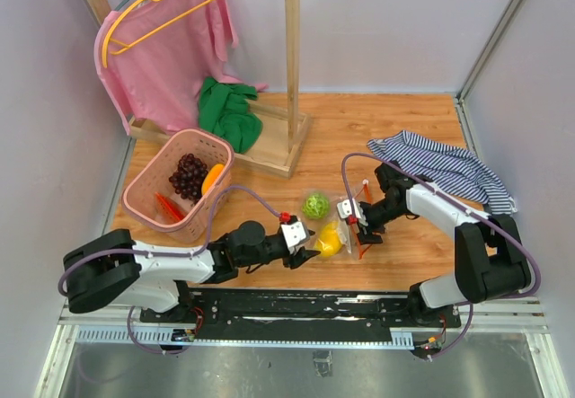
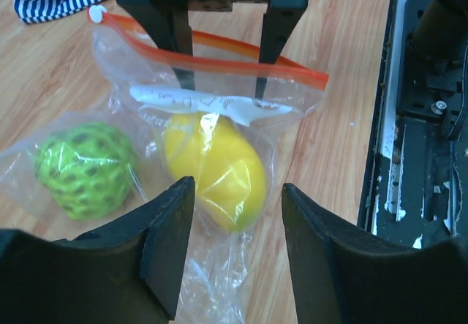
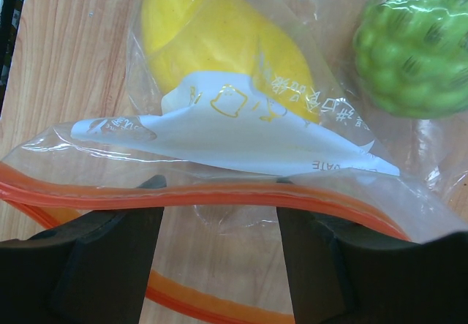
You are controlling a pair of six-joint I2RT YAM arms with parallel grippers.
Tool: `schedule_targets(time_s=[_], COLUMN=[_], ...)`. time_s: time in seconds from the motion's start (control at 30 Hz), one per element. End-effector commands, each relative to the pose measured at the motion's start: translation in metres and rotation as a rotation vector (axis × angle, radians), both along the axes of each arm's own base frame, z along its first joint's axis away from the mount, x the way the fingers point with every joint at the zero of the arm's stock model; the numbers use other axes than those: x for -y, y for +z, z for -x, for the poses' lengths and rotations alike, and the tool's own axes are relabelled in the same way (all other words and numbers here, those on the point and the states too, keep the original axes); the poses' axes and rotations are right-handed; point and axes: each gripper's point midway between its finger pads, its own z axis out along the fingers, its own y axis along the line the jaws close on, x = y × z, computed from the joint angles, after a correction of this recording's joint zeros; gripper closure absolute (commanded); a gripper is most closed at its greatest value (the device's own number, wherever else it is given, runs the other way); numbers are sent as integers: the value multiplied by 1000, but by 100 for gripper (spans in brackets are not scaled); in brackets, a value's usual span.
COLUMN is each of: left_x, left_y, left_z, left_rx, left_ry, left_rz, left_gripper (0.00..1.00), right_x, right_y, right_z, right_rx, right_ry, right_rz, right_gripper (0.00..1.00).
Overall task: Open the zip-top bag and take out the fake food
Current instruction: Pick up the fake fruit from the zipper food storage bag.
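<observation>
The zip-top bag (image 1: 346, 227) lies on the wooden table, clear plastic with an orange zip strip (image 3: 219, 196) and a white label (image 3: 241, 130). Its mouth is parted. A yellow oval fruit (image 2: 216, 167) and a green bumpy ball (image 2: 86, 167) lie inside it. My right gripper (image 3: 219, 185) is open, its fingers (image 2: 175, 39) pushed into the bag's mouth with the upper strip draped across them. My left gripper (image 2: 238, 186) is open, its jaws in the air above the bag's bottom end near the yellow fruit, gripping nothing. The grape bunch (image 1: 187, 175), an orange fruit (image 1: 213, 179) and a red slice (image 1: 168, 206) lie in the pink basket.
The pink basket (image 1: 142, 202) stands at the left. A striped cloth (image 1: 445, 164) lies at the right. A wooden rack (image 1: 292, 66) with a pink shirt and a green cloth (image 1: 229, 110) stands at the back. The black rail (image 2: 424, 104) runs along the near edge.
</observation>
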Motion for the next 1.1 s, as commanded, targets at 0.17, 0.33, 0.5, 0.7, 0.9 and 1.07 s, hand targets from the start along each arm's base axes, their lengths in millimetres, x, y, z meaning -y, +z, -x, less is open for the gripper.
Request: schedule_targets(time_s=[0.17, 0.33, 0.5, 0.7, 0.9, 1.07], left_x=[35, 32, 28, 25, 22, 29], left_y=[-12, -28, -50, -80, -100, -97], left_z=[-15, -25, -24, -20, -16, -18], left_rx=[-154, -227, -268, -341, -398, -409], left_ry=[-13, -5, -25, -40, -46, -51], left_rz=[-117, -120, -160, -210, -230, -200], left_gripper=[66, 85, 87, 89, 90, 90], right_x=[-1, -3, -5, -10, -16, -17], right_y=[0, 2, 3, 3, -2, -8], right_z=[5, 5, 5, 7, 11, 16], right_rx=[-21, -22, -15, -9, 1, -2], right_ry=[7, 7, 9, 19, 54, 80], right_rz=[-19, -31, -42, -48, -33, -2], right_gripper=[37, 36, 34, 30, 26, 23])
